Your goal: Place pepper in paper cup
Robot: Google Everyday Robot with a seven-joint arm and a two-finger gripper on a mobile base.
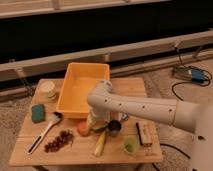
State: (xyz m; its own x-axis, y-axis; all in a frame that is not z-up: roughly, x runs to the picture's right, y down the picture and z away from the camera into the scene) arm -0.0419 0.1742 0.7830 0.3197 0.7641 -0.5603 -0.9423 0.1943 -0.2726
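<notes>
At the table's [80, 152] front, the gripper [96, 122] is hovering directly over the pepper [102, 128] (spread or pinching, I cannot tell), apparently working the pickup, with a leftward carry to the paper cup [48, 89] coming next.

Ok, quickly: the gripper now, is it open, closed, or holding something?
Gripper: low over the table, right at the pepper; open, closed or holding cannot be told.
</notes>
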